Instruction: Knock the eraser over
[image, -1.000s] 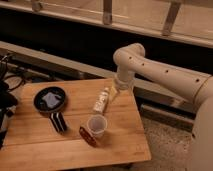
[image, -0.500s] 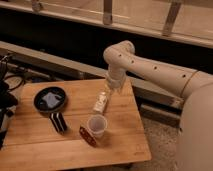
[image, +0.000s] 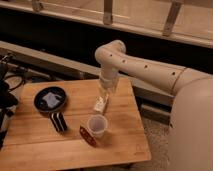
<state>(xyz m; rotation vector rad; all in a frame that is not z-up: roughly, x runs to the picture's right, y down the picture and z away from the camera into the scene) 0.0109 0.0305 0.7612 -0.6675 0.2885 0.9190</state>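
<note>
The cream robot arm is seen reaching in from the right. Its claw (image: 104, 96) is hung high over the light wooden desk (image: 30, 145), well above a small pale object (image: 99, 106). Whether the claw is wide or narrow cannot be told. The small black oblong eraser with a pale stripe (image: 59, 121) is spotted well to the left, just in front of the round black pan (image: 50, 99). A downward-pointing pose is probably kept so a sideways nudge can be delivered; the pale plastic cup (image: 97, 125) must be skirted.
</note>
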